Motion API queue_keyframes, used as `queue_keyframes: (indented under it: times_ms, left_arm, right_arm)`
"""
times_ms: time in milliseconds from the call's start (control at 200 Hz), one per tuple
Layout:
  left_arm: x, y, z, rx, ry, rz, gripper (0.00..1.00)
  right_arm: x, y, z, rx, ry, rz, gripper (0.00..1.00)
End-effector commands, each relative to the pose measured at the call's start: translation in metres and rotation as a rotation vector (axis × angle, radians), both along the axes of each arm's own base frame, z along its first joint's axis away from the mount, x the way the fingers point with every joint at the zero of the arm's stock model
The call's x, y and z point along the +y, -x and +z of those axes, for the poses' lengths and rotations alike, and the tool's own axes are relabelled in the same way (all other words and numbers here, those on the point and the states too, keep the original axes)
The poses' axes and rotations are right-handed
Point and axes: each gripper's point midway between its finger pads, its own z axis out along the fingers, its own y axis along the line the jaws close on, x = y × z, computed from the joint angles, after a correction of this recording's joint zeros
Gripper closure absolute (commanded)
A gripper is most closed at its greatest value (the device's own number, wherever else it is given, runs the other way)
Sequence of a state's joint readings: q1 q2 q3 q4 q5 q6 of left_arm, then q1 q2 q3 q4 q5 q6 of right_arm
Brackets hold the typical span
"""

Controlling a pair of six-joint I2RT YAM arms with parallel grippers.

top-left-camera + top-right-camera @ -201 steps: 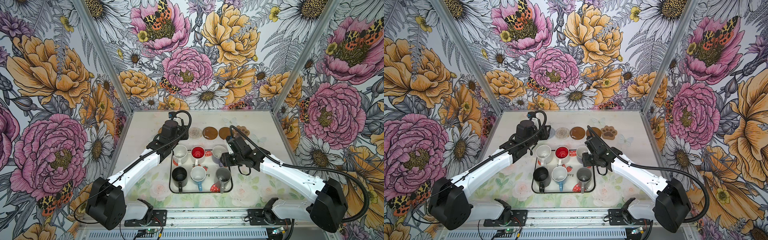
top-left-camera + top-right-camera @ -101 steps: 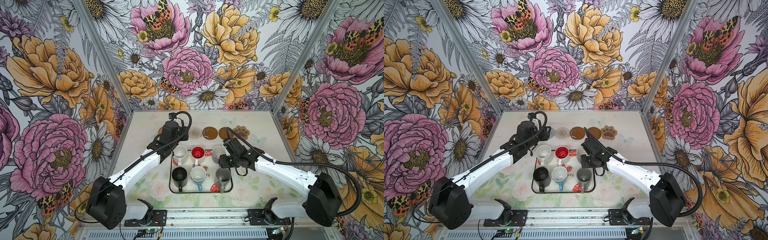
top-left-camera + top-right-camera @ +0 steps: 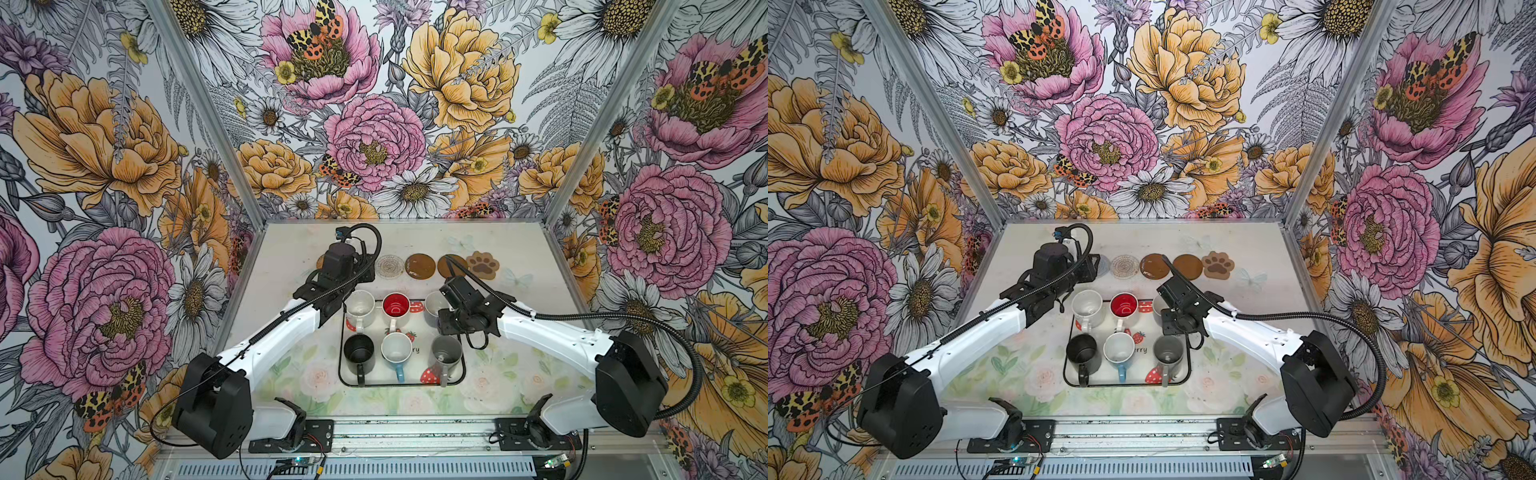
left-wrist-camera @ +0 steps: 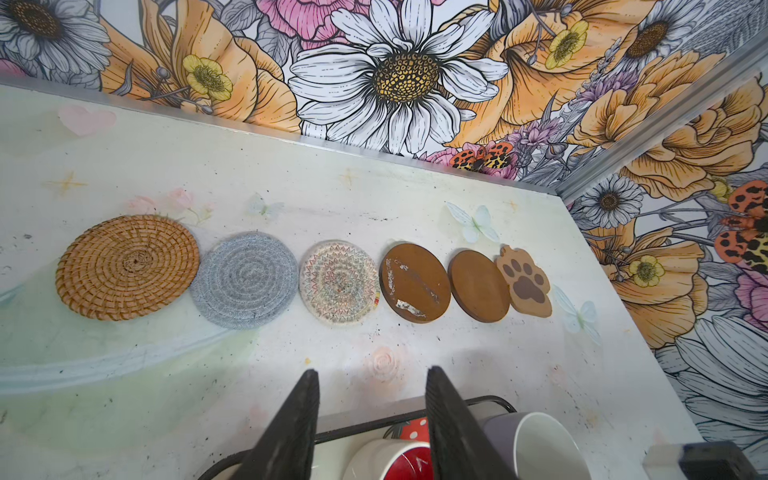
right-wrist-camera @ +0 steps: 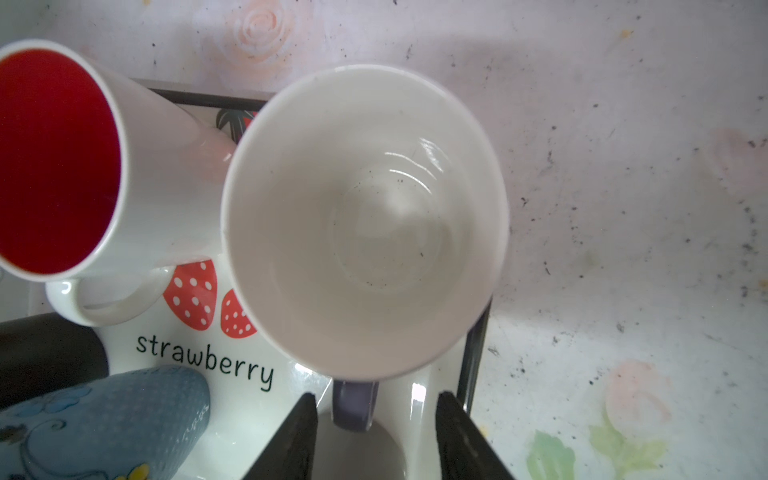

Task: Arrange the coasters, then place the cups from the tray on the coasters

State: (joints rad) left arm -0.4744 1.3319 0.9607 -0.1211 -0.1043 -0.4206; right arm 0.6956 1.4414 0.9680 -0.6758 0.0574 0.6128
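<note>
Left wrist view gives us 6 flat coasters in 1 row, woven tan rattan disc to tan paw-shaped mat. We count 6 handled mugs, 2 rows of 3, on the white strawberry-print tray. Our left gripper gapes empty; our right gripper gapes astride the handle of the lavender mug.

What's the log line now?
coasters: row | cups: on tray | left end effector: open | right end effector: open by lavender cup

The coasters lie behind the tray holding seemingly six cups.
</note>
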Motion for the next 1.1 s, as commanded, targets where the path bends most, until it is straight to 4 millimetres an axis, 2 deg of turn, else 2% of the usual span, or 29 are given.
queue_keyframes:
  times_ms: [0, 275, 665, 856, 1091]
  left_arm:
    - [0.002, -0.003, 0.000, -0.009, 0.021, 0.008, 0.56]
    - [0.004, -0.003, -0.002, -0.008, 0.020, 0.013, 0.56]
    - [0.005, -0.005, -0.004, -0.004, 0.019, 0.016, 0.56]
    - [0.005, -0.005, -0.005, -0.002, 0.019, 0.014, 0.56]
    - [0.006, -0.005, -0.006, -0.003, 0.017, 0.017, 0.56]
  right_arm:
    - [0.008, -0.015, 0.011, -0.057, -0.007, -0.013, 0.51]
    - [0.015, -0.025, 0.004, -0.064, -0.006, -0.005, 0.52]
    - [0.017, -0.034, -0.002, -0.077, 0.015, 0.001, 0.68]
    - [0.017, -0.037, -0.002, -0.084, 0.023, 0.003, 0.78]
    - [0.016, -0.037, 0.006, -0.105, 0.021, 0.010, 1.00]
